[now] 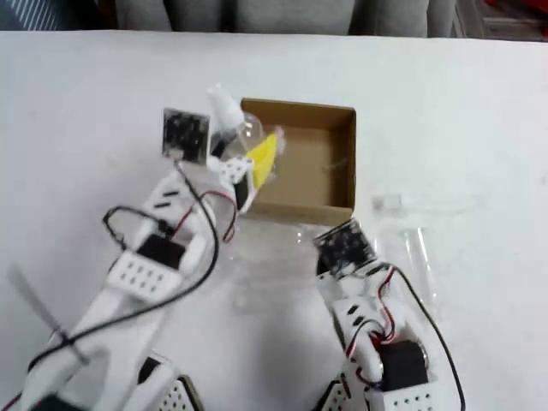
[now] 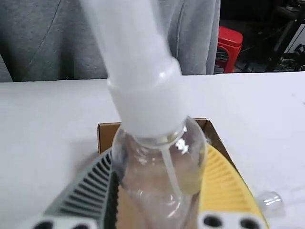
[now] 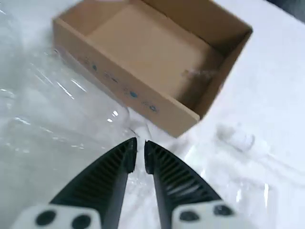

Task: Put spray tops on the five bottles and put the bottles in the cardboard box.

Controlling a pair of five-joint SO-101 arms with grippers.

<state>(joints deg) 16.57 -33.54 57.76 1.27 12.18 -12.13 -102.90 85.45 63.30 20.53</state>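
My left gripper is shut on a clear bottle fitted with a white spray top. In the high view that bottle hangs over the left edge of the cardboard box, held by the left gripper with its yellow finger. My right gripper is shut with nothing between its black fingers, just in front of the box's near wall. It sits in the high view among clear bottles lying on the table. A loose spray top lies right of the box.
Clear bottles lie on the white table to the right of the right arm, and clear plastic lies beside its fingers. A loose spray top rests by the box's right corner. A grey sofa edge lines the back.
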